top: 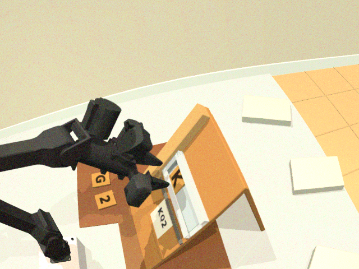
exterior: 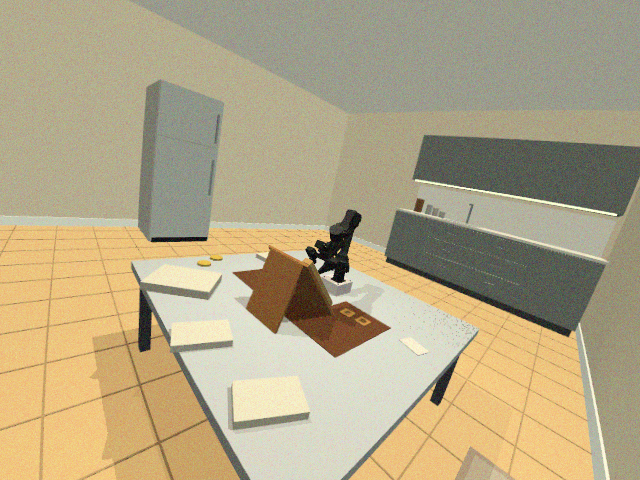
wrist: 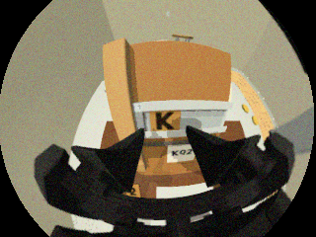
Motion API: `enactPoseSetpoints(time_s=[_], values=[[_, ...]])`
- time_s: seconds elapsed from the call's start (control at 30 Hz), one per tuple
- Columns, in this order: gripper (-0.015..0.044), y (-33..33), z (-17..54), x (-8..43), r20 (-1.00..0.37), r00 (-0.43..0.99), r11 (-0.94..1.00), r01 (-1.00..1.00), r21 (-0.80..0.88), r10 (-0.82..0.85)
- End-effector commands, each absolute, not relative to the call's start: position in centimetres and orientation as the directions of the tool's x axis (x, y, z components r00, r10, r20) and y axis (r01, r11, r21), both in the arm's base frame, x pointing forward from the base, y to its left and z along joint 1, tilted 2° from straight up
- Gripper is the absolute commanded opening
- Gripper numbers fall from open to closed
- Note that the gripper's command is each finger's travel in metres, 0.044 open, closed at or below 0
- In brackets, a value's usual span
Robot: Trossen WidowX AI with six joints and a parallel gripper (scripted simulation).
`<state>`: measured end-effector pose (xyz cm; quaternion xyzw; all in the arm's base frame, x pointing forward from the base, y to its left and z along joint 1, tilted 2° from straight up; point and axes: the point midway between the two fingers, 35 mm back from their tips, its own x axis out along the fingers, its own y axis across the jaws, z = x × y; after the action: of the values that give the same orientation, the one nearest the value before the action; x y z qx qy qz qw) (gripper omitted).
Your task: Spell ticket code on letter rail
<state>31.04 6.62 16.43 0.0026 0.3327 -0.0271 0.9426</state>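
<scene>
The tilted orange board (top: 214, 162) (wrist: 183, 69) carries a pale rail (top: 192, 185) (wrist: 197, 105). A K tile (top: 176, 180) (wrist: 164, 121) sits in the rail, with a small gap to its left and a longer bare stretch to its right in the wrist view. The ticket (top: 159, 230) (wrist: 183, 153) below reads KQ2. A 2 tile (top: 105, 199) (wrist: 132, 191) and a tile that looks like G (top: 97, 180) lie flat on the brown mat (top: 87, 214). My gripper (top: 165, 174) (wrist: 165, 129) is open and empty, its fingertips pointing at the rail around the K tile, apart from it.
A raised orange strip (wrist: 118, 84) borders the board's left side in the wrist view. Cream blocks (top: 266, 108) (top: 316, 172) (exterior: 200, 333) lie on the counter beyond the board. Two yellow discs (exterior: 204, 262) (exterior: 216, 257) and a white card (exterior: 414, 346) lie near the counter's edges.
</scene>
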Motion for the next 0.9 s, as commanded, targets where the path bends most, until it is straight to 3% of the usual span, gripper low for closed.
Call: enactPoseSetpoints(time_s=[0.0, 0.87], values=[[0.0295, 6.59, 16.67, 30.80, -0.623, 0.780, 0.998, 0.057, -0.010, -0.050], [0.0295, 6.52, 17.14, 30.21, -0.624, 0.780, 0.998, 0.057, -0.010, -0.050]])
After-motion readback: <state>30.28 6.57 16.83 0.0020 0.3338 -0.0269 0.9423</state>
